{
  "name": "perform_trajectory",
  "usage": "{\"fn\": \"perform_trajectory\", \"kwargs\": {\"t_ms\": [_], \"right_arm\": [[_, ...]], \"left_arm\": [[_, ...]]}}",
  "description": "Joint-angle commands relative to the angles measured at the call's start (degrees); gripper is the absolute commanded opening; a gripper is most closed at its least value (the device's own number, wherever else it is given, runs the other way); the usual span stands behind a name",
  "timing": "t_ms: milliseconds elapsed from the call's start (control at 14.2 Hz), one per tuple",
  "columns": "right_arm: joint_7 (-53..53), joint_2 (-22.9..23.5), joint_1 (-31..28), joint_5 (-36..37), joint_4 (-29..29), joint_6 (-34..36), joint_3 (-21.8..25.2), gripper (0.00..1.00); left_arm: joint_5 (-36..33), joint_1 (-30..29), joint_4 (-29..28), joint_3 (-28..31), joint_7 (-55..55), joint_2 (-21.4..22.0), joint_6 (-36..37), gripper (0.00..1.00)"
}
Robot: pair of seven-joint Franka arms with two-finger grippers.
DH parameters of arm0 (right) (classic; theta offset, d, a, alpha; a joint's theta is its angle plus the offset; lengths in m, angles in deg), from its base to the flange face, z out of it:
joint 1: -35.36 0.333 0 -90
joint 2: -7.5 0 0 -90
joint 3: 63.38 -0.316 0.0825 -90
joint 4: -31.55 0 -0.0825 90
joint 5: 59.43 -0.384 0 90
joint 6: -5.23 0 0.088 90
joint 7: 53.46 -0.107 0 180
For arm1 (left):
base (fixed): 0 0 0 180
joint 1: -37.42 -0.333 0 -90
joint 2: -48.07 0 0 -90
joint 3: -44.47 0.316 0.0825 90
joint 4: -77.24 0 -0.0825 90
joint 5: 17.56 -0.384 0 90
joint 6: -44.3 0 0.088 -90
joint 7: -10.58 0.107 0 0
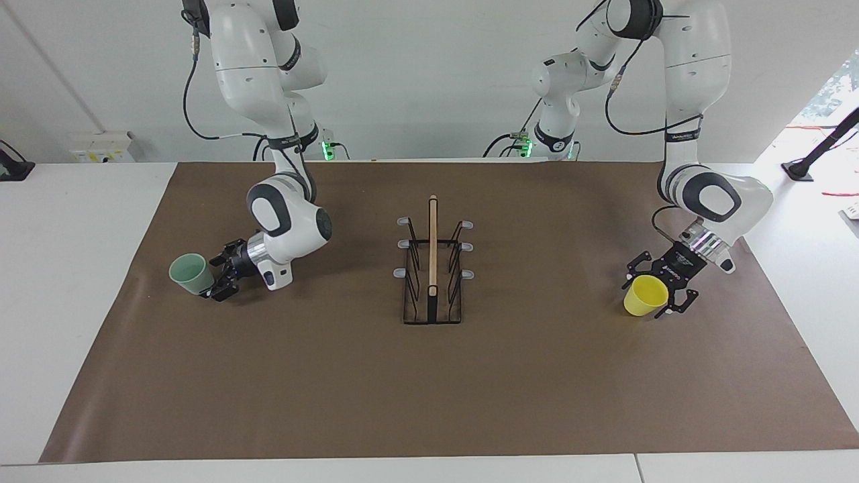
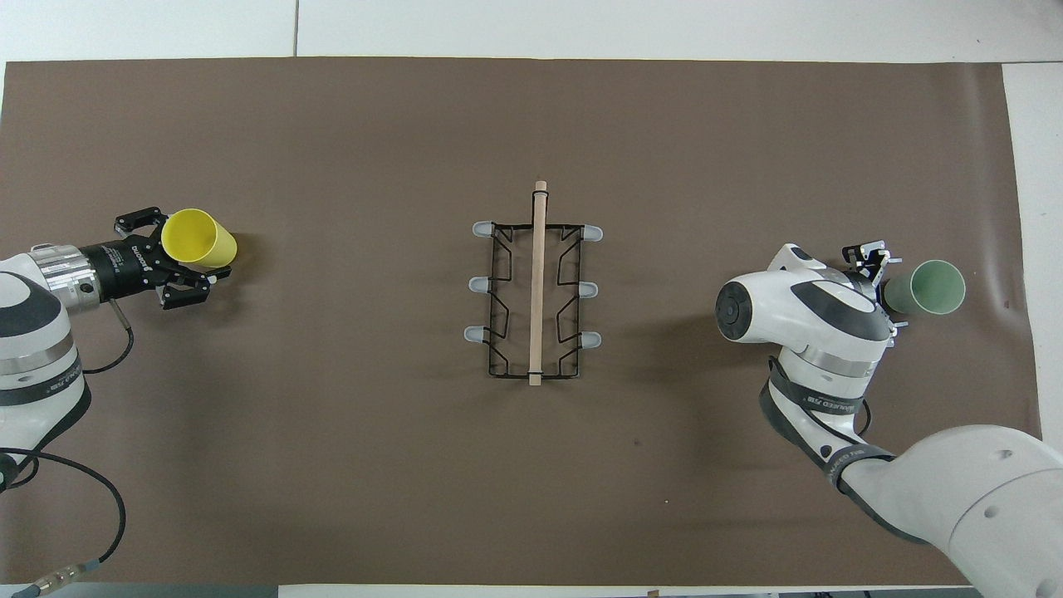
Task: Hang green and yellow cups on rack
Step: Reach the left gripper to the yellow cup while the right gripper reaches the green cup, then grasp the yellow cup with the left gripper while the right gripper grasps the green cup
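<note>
The pale green cup [image 1: 191, 274] stands on the brown mat toward the right arm's end and also shows in the overhead view [image 2: 930, 287]. My right gripper [image 1: 216, 276] [image 2: 885, 276] is low at its side, right against its lower part. The yellow cup [image 1: 644, 296] [image 2: 198, 239] stands toward the left arm's end. My left gripper [image 1: 656, 287] [image 2: 178, 253] comes in low from the side, with one finger on each side of the cup, still open. The black wire rack [image 1: 433, 268] [image 2: 536, 291], with its wooden bar and grey-tipped pegs, stands in the middle with nothing on it.
The brown mat [image 1: 429, 389] covers most of the white table [image 1: 80, 282]. A black stand foot [image 1: 798, 171] sits off the mat at the left arm's end. There is bare mat between each cup and the rack.
</note>
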Motion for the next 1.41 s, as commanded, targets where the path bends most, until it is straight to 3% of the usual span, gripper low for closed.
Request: {"fn": "perform_trajectory", "kwargs": {"t_ms": [0,70,352,423,493,564,705,916,1128,1198,1339], "right_arm": [[1.4,-2.1,-1.9,3.5,-2.4,-1.5,-0.4,1.0],[1.4,-2.1,-2.6,4.1,-2.6,-1.5,-0.4,1.0],[1.4,-2.1,-4.3,6.5,-2.9,-2.6,-0.4,1.0],[1.4,-2.1,-4.3,6.5,-2.9,-2.6,-0.4,0.91],[1.3,-2.1,-4.3,6.5,-2.8,-2.6,-0.4,0.59],[1.1,-2.1,-4.4,6.5,-2.7,-2.3,-0.4,0.38],[0.3,-2.1,-4.4,5.3,-1.5,-1.6,-0.4,0.21],[-7.7,-3.2,-4.5,-10.1,1.8,0.1,-0.4,0.02],[-9.3,-6.7,-5.3,-15.9,1.9,1.6,-0.4,0.04],[-10.2,-8.0,-5.2,-20.2,2.3,2.7,-0.4,0.15],[-14.1,-11.1,-4.9,-27.1,3.6,4.4,-0.5,0.09]], "left_arm": [[1.6,1.4,-2.2,0.2,1.0,1.8,-2.2,0.22],[1.7,1.5,-1.9,0.3,1.0,1.8,-2.3,0.0],[1.5,1.5,0.6,0.5,0.4,2.0,-2.0,0.0],[1.0,1.5,1.1,0.6,0.0,3.4,-2.0,0.0],[0.7,1.8,1.0,0.6,-0.1,5.1,-2.0,0.0],[-1.3,1.8,0.5,0.6,-0.1,7.1,-1.9,0.0],[-8.1,1.8,0.6,0.6,-2.7,10.3,-1.0,0.0],[-21.7,4.6,1.6,0.6,-9.7,14.7,-0.2,0.0],[-34.3,8.9,4.4,0.5,-15.0,18.1,5.2,0.0],[-39.3,11.1,4.6,0.5,-18.1,19.3,5.4,0.0],[-48.3,15.1,5.5,0.1,-27.0,21.8,7.6,0.0]]}}
